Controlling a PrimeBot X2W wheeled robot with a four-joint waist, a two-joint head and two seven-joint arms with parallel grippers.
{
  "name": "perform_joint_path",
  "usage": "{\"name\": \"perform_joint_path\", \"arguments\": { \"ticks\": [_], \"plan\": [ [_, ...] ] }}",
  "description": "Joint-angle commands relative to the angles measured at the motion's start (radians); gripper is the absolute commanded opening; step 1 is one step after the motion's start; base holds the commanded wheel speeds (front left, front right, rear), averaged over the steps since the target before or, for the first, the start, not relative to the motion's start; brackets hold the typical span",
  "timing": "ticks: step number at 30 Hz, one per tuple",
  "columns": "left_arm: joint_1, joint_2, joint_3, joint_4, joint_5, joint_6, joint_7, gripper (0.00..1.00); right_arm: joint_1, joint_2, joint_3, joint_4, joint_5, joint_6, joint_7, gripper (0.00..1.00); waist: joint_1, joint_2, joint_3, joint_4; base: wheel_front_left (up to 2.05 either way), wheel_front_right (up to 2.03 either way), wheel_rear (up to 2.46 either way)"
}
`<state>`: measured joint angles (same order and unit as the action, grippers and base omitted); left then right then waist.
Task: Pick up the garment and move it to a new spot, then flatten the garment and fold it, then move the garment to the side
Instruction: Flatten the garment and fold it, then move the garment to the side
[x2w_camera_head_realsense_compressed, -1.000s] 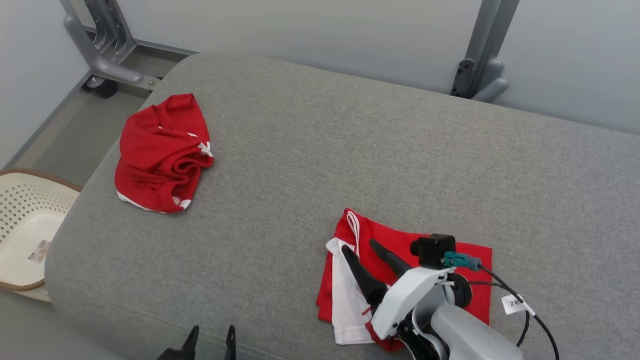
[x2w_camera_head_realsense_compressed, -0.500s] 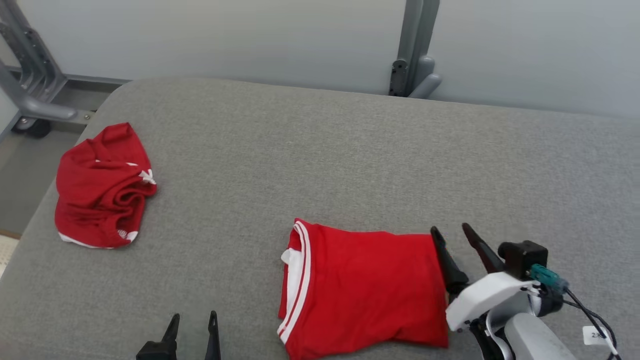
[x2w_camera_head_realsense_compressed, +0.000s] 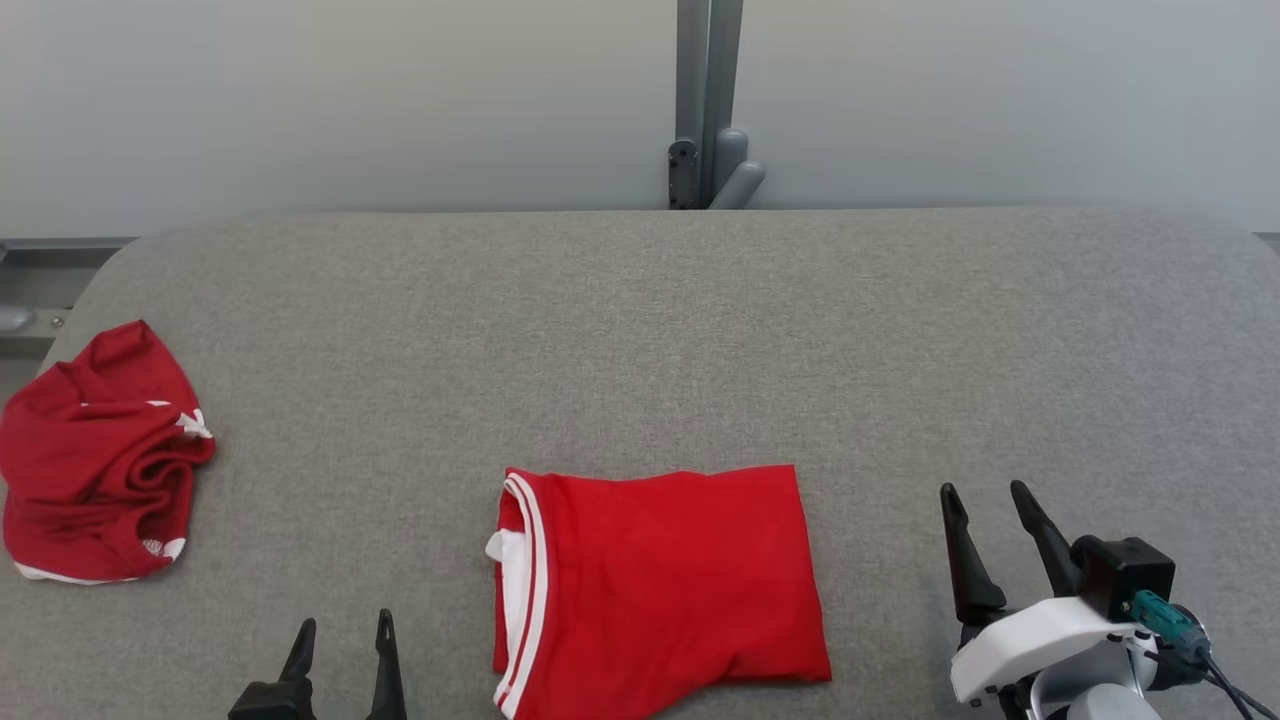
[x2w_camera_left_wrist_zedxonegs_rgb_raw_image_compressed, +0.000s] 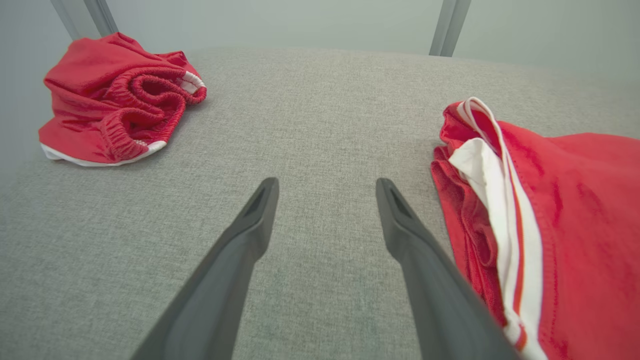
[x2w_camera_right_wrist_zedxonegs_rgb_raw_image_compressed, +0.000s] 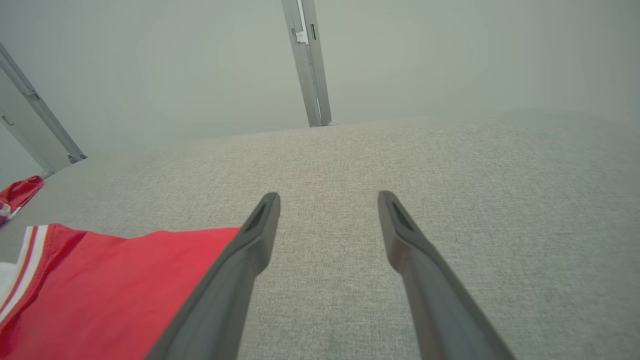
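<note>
Camera heading has changed since the earlier head pictures: the whole scene has swung, so the metal post (x2w_camera_head_realsense_compressed: 705, 100) behind the grey padded surface (x2w_camera_head_realsense_compressed: 640, 330) now stands at the top centre. This is a move of the view, not of the things.

Relative to the folded garment (x2w_camera_head_realsense_compressed: 660, 580), the right gripper (x2w_camera_head_realsense_compressed: 982, 492) has changed place. One second ago its fingers lay over the red cloth. Half a second ago they stood at the cloth's right edge. Now they are clear of it, to its right, with bare grey surface between.

The folded garment lies flat as a rough rectangle on the near middle of the surface, its white-striped edge toward the robot's left. A crumpled red garment (x2w_camera_head_realsense_compressed: 95, 465) lies well apart at the far left edge.

Right gripper: fingers spread wide, nothing between them, touching no cloth. In the right wrist view the red cloth lies to the left of the fingers.

Left gripper (x2w_camera_head_realsense_compressed: 345, 620): fingers spread wide, empty, just left of the garment's striped edge.
</note>
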<state>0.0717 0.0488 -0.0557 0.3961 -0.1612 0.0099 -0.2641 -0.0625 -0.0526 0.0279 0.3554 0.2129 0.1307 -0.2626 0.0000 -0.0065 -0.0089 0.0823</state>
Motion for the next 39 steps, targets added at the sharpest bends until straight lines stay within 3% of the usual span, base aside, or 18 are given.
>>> {"name": "perform_joint_path", "arguments": {
  "ticks": [1, 20, 25, 32, 39],
  "plan": [
    [0.010, 0.003, 0.009, -0.006, 0.010, -0.001, 0.000, 1.00, 0.021, -0.003, -0.006, -0.013, -0.011, 0.000, -0.003, 1.00, 0.0000, 0.0065, -0.015, -0.029, 0.00, 0.00, 0.00],
    [0.017, 0.003, 0.020, -0.057, 0.004, 0.000, 0.000, 1.00, 0.066, 0.001, 0.035, -0.032, 0.032, 0.000, -0.003, 1.00, 0.0000, 0.0065, -0.014, -0.082, 0.00, 0.00, 0.00],
    [-0.006, 0.003, -0.007, -0.051, 0.010, -0.009, 0.000, 1.00, 0.028, 0.001, 0.131, -0.001, 0.075, 0.000, -0.003, 1.00, 0.0000, 0.0065, 0.014, -0.042, 0.00, 0.00, 0.00],
    [-0.037, 0.004, -0.053, -0.045, 0.019, -0.023, 0.000, 1.00, -0.077, 0.000, 0.263, 0.155, 0.186, 0.000, -0.003, 1.00, 0.0000, 0.0065, 0.066, 0.053, 0.00, 0.00, 0.00],
    [-0.055, 0.003, -0.063, -0.041, 0.019, -0.026, 0.000, 1.00, -0.168, -0.001, 0.275, 0.336, 0.223, 0.000, -0.003, 1.00, 0.0000, 0.0065, 0.091, 0.123, 0.00, 0.00, 0.00]
  ]
}}
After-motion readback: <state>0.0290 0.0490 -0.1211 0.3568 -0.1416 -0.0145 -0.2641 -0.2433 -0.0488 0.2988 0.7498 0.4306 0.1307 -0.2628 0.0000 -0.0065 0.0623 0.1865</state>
